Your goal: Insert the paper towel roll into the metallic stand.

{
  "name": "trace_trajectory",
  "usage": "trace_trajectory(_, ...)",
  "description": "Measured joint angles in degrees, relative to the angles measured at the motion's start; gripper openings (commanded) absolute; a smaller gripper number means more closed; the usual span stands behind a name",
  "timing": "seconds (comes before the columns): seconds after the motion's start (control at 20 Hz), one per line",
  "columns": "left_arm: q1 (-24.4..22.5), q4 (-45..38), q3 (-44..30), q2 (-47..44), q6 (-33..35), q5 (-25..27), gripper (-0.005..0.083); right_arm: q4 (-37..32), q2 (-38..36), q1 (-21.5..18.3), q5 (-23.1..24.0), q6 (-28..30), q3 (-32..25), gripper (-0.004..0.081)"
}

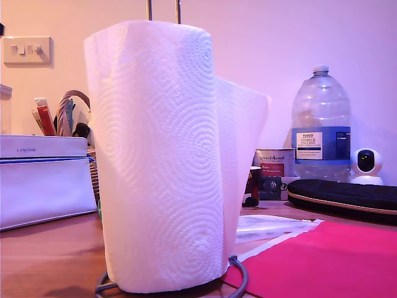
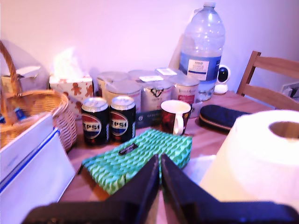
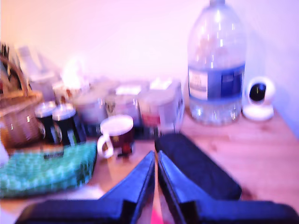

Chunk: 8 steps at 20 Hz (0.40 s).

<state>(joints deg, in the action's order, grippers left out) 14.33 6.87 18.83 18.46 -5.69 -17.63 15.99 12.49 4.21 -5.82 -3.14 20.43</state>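
Observation:
The paper towel roll (image 1: 161, 155), white and embossed with swirls, stands upright and fills the middle of the exterior view. A loose sheet (image 1: 245, 143) hangs off its side. The metallic stand's ring base (image 1: 239, 276) shows under it and two thin rods (image 1: 178, 11) poke out above its top. In the first wrist view the paper towel roll (image 2: 261, 154) sits close beside my first gripper (image 2: 160, 161), which is shut on nothing. My second gripper (image 3: 155, 156) is shut too, empty, above the table. Neither gripper shows in the exterior view.
A big water bottle (image 1: 321, 124), a small white camera (image 1: 366, 164), a black case (image 1: 344, 195) and a pink mat (image 1: 322, 261) lie toward the exterior view's right. A white box (image 1: 43, 180) sits at its left. Pepsi cans (image 2: 108, 120), a mug (image 2: 175, 116), a green pouch (image 2: 140, 156) and a wicker basket (image 2: 35, 112) crowd the table.

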Motion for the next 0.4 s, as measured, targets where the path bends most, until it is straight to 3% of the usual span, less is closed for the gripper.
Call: trace_trajectory(0.4, 0.0, 10.1, 0.0, 0.0, -0.1, 0.1, -0.0014, 14.6, 0.0, 0.0, 0.0, 0.0, 0.0, -0.001)
